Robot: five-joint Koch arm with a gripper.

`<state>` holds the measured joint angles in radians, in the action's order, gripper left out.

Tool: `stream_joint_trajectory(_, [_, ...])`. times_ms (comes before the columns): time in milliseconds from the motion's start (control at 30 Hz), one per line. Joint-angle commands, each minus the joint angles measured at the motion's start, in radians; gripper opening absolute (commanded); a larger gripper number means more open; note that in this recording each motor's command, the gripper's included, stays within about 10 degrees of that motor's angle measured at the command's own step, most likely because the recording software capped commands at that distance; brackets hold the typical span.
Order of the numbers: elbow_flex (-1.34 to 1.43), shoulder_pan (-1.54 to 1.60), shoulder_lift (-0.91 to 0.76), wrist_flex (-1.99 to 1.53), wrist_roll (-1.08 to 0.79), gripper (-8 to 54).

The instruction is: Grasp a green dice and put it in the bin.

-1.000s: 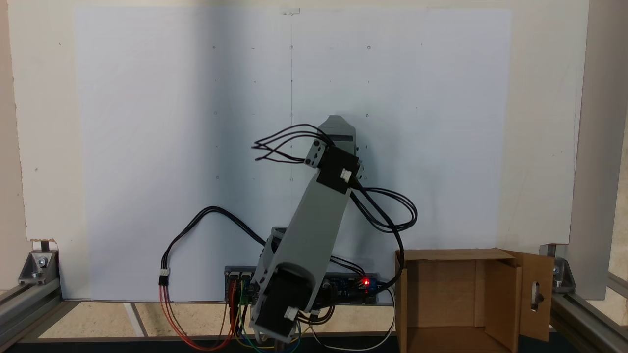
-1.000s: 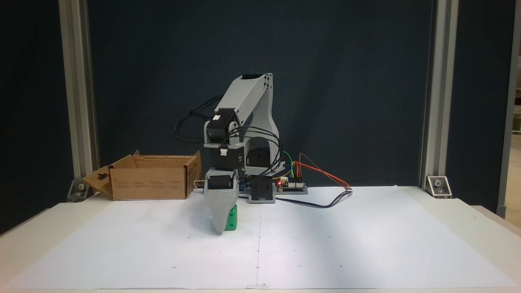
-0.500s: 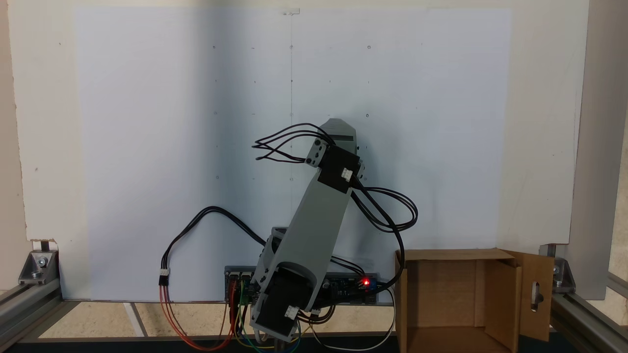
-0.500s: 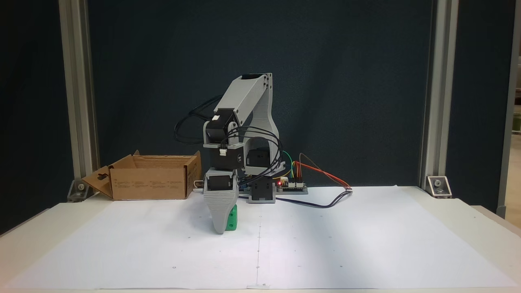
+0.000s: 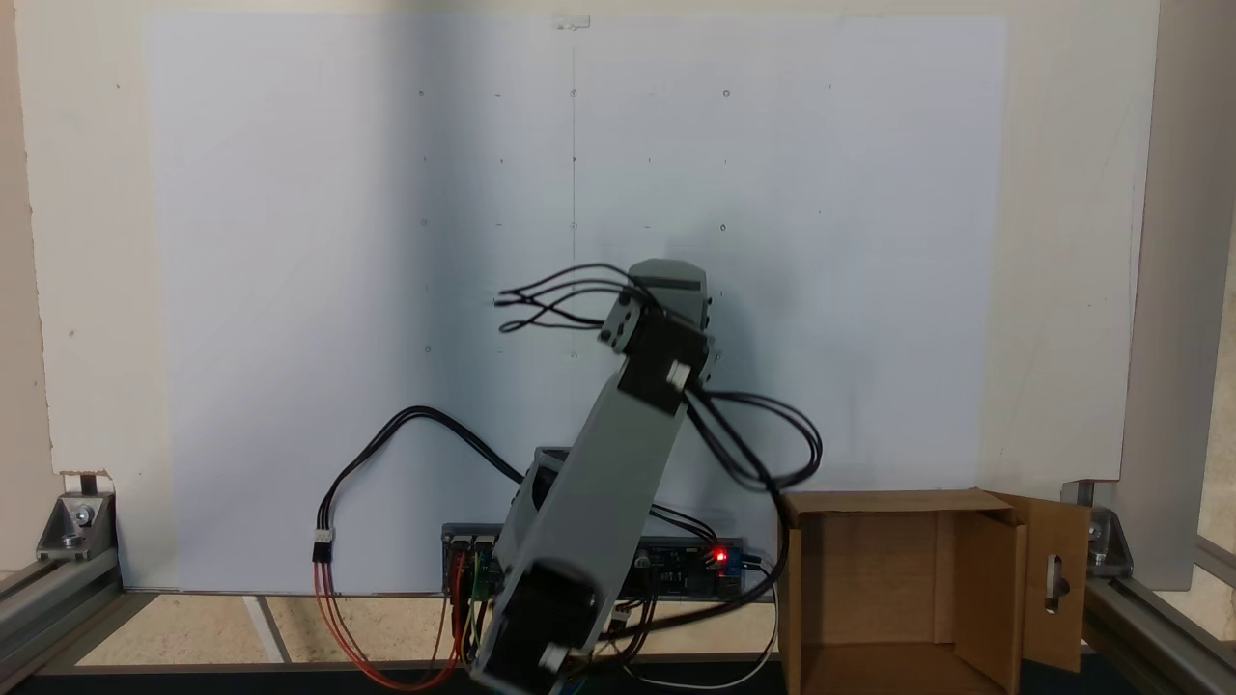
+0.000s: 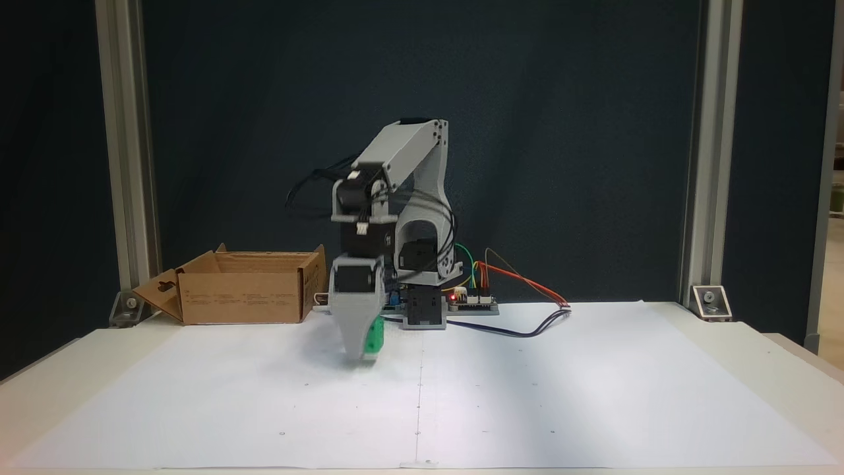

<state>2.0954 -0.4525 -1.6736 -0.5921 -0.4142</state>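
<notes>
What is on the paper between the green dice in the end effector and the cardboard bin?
Nothing. In a fixed view, the white paper is bare between the green dice, carried by the end effector, and the bin.

1 green dice (image 6: 374, 335), 1 cardboard bin (image 6: 241, 297), 1 robot arm (image 6: 395, 198), 1 control board (image 6: 471, 301), 1 paper sheet (image 6: 527, 396)

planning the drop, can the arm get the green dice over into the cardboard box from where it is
Probably yes. The gripper holds the green dice just above the white paper, and the cardboard box sits open-topped to its left in this fixed view, with nothing standing between them; it would need to rise above the box wall.
</notes>
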Motion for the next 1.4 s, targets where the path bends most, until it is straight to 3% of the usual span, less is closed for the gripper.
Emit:
stream_joint_trajectory(0, [-0.137, -0.009, -0.071, -0.143, 0.075, 11.5])
stream_joint_trajectory(367, [-0.746, -0.181, -0.179, -0.723, 0.311, 11.5])
stream_joint_trajectory(733, [-0.907, -0.588, -0.163, -0.667, 0.333, 11.5])
stream_joint_trajectory(1067, [-0.908, -1.020, -0.002, -0.417, 0.227, 11.5])
stream_joint_trajectory(1367, [-0.907, -1.278, 0.264, -0.224, 0.058, 11.5])
